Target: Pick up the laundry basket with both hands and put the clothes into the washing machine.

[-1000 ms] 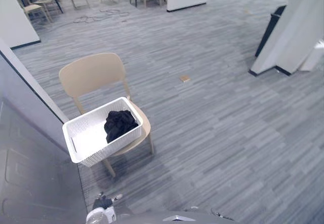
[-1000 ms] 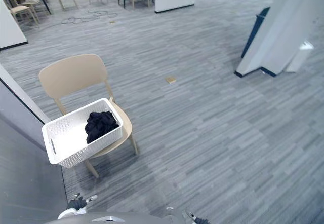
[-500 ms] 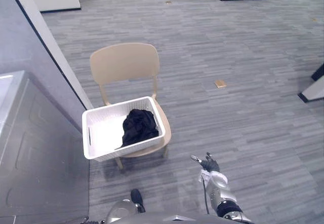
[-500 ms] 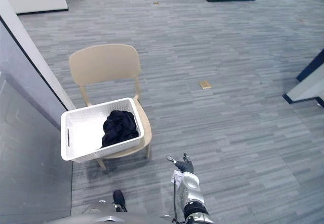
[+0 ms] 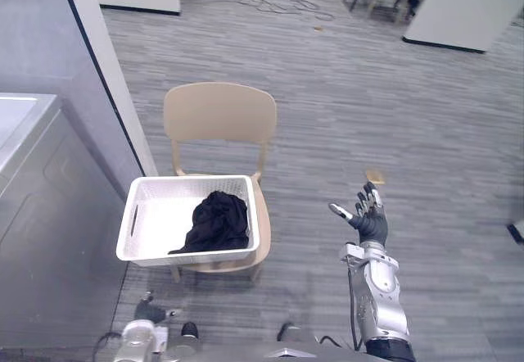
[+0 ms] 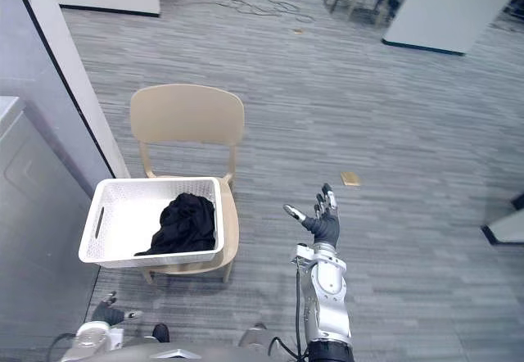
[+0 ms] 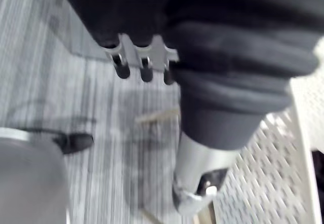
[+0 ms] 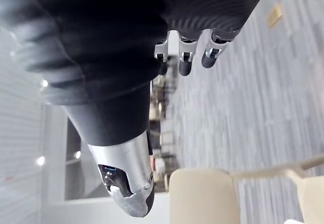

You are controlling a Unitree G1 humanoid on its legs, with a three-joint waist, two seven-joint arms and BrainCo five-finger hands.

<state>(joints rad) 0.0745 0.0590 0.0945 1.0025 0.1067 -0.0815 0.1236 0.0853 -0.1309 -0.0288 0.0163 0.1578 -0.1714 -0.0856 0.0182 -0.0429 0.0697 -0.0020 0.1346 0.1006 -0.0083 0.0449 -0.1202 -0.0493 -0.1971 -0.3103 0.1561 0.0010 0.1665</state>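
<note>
Sitting on a beige chair [image 5: 219, 112], laundry basket [image 5: 184, 255]; grey floor [image 5: 368, 92].

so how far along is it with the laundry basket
Nothing looks done: the white laundry basket sits on the beige chair with the dark clothes inside. Nothing is in hand: the right hand is raised open beside the chair, the left hand hangs low, open, near the basket. Left to do: grip, lift, and load the grey machine on the left.
</note>
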